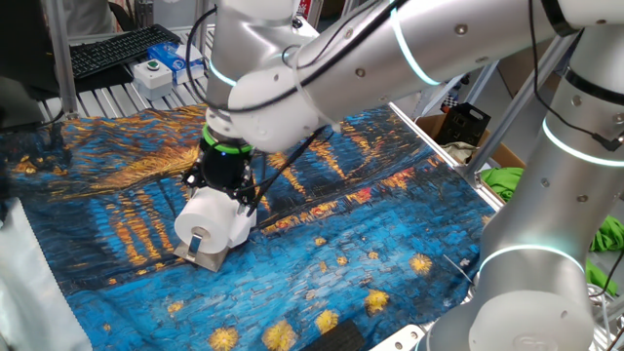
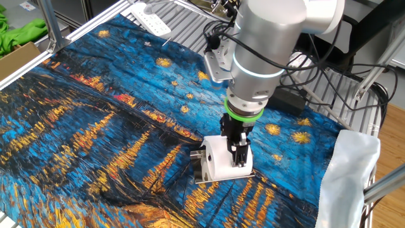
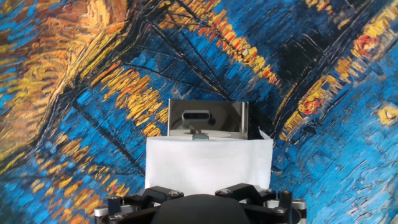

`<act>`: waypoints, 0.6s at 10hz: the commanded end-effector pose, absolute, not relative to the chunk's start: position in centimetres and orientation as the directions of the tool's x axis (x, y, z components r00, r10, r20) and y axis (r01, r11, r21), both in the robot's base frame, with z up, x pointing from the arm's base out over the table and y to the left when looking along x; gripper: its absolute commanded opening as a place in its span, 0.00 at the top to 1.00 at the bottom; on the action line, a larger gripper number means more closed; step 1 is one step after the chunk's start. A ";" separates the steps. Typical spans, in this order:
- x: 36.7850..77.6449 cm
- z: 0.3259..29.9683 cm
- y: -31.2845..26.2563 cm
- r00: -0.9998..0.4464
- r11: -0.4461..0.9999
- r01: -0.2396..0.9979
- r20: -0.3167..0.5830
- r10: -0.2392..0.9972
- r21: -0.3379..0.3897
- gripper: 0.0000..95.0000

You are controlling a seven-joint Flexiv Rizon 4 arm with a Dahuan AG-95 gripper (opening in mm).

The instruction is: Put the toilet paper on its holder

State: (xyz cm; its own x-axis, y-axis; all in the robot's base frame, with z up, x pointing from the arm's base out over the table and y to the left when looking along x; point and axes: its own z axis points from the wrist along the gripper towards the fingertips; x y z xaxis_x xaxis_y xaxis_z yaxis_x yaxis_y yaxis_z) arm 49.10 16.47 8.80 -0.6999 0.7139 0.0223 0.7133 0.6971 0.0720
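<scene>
The hand [image 2: 238, 151] comes down from above and straddles the toilet paper [image 2: 219, 158], one finger on each side of the fat white roll. The roll sits low on the shiny metal holder [image 3: 208, 118], which lies flat on the blue and yellow painted cloth [image 2: 95, 126] covering the desk [image 1: 127, 93].

Blue-and-gold painted cloth [image 1: 390, 234] covers table; keyboard [image 1: 117, 49] behind; green fabric [image 1: 507, 180] beside table.
</scene>
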 end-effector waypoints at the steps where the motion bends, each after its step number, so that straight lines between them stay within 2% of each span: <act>1: 48.9 9.5 16.4 -0.707 0.703 0.707 0.035 0.706 0.080 0.00; 2: 48.9 9.6 16.4 -0.707 0.703 0.707 0.036 0.706 0.083 0.20; 3: 48.9 9.9 16.4 -0.707 0.703 0.706 0.035 0.706 0.081 0.00; 6: 48.9 9.9 16.4 -0.707 0.703 0.706 0.035 0.706 0.081 0.00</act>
State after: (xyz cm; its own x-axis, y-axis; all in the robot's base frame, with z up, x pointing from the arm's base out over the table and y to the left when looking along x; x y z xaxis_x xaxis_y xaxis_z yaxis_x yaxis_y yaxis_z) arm 48.96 16.32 9.81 -0.7073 0.7061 0.0331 0.7060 0.7034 0.0824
